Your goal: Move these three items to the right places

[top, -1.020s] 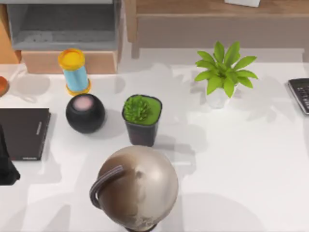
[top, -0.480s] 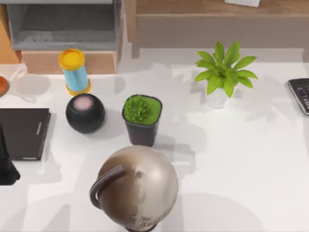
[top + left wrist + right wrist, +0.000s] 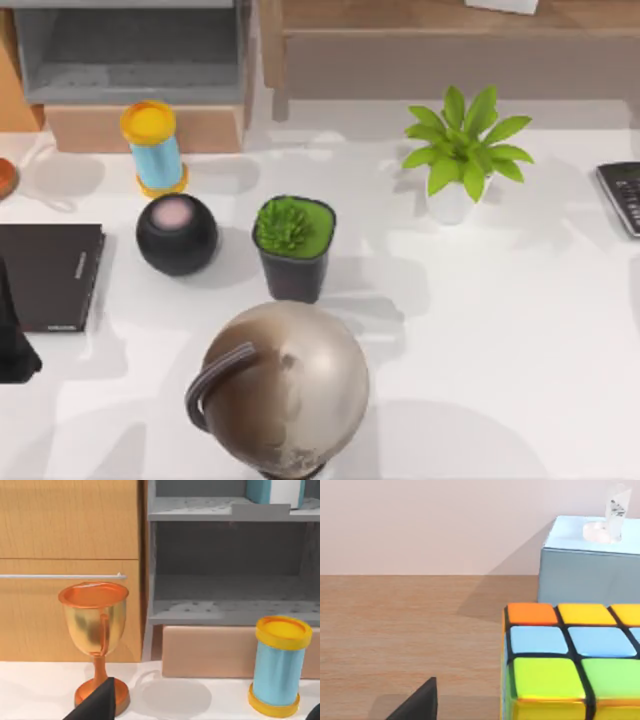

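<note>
Nothing shifted on bench across top views since a second ago. Puzzle cube of orange, yellow, blue and green squares sits on wooden shelf, just beside pale blue tissue box, close before right wrist camera. Teal-covered book stands on upper grey shelf. You cannot tell jaws' state, either arm. Judgement: cube placement finishing; next, back right arm off cleanly.

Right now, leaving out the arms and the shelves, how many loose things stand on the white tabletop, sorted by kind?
Potted plants: 2 (black pot, white pot)
Globe: 1
Black ball: 1
Blue and yellow tube: 1
Goblet: 1
Black book: 1
Calculator: 1
Total: 8
</note>
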Tool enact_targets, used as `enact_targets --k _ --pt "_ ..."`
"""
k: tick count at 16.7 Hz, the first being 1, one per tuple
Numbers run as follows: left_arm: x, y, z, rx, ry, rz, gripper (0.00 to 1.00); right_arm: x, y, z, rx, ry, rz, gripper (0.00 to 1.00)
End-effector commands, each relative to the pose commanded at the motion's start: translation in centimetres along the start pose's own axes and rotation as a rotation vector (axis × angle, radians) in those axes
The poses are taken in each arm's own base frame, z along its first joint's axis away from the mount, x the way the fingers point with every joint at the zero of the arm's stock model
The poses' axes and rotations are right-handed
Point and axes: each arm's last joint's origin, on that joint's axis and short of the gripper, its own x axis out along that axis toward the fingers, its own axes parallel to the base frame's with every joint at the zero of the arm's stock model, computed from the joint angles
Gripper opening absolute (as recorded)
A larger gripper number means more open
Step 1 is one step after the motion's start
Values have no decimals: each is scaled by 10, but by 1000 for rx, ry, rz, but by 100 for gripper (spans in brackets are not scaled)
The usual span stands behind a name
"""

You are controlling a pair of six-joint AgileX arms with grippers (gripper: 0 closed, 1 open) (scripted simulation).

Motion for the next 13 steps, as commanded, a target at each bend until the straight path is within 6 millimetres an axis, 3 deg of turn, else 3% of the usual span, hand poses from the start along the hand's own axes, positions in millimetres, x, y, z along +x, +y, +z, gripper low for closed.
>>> enact_targets --k 8,10,13 --pt "0 0 0 0 0 0 100 -9 5 1 -1 1 9 100" --pt "0 0 0 0 0 0 100 -27 12 5 -3 2 11 100" --pt "0 0 0 0 0 0 100 -72 26 11 -6 -2 13 100"
